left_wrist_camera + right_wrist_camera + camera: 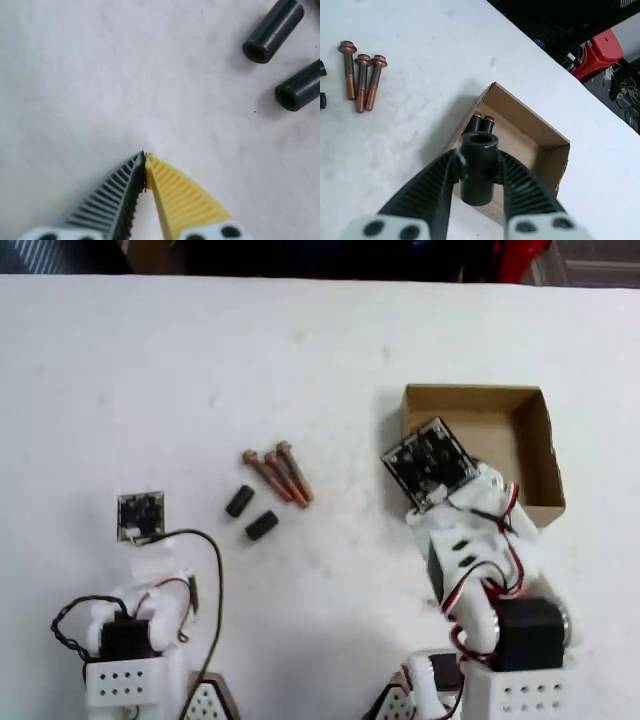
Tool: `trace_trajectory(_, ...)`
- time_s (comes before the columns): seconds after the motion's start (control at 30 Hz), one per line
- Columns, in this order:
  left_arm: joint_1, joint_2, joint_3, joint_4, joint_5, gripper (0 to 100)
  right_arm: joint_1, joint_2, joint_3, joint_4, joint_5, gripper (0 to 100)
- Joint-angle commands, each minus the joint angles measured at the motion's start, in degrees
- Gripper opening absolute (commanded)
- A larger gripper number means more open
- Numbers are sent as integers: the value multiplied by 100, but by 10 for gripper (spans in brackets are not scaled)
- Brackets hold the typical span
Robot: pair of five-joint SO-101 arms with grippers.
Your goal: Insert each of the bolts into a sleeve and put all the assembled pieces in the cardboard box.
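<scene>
Black sleeve (480,142) clamped between right gripper (479,167) fingers, over cardboard box (525,435), frame right; axis along fingers, bore toward camera. Left gripper (145,159) fingers together.

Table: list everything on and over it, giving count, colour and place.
bolts: three, copper, lying side by side near the table's middle
loose sleeves: two, black, on the table beside the bolts, on the arms' side
held sleeve: one, black, upright in the right gripper over the box's edge, top hole open
assembled pieces: apparently two, copper heads in black sleeves, inside the box against a wall
cardboard box: one, brown, open, on the table in front of the right arm
table: one, white
left gripper: grey and yellow fingers, shut, empty, over bare table near the loose sleeves
right gripper: black fingers, shut on the held sleeve
</scene>
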Motion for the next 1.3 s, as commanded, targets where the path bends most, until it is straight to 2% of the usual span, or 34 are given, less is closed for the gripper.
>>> trace_trajectory(0.0,-84,-48,-132,53,-53,23,207,-637,730,-400,-264,17)
trace_trajectory(0.2,-84,-48,-132,53,-53,23,163,-1393,1503,-699,-985,17)
trace_trajectory(0.43,-84,-48,-132,53,-53,23,163,-2343,2470,-875,-1002,17)
trace_trajectory(0.7,-75,-48,-132,53,-53,23,171,-3292,3692,-1657,-1020,17)
trace_trajectory(0.77,-66,-48,-132,53,-53,23,180,-3468,3938,-1824,-1310,17)
trace_trajectory(1.0,-57,-48,-158,53,-44,23,163,-3530,4457,-2185,-2092,17)
trace_trajectory(1.27,-48,-40,-862,378,-53,22,163,-3530,4958,-2325,-2224,17)
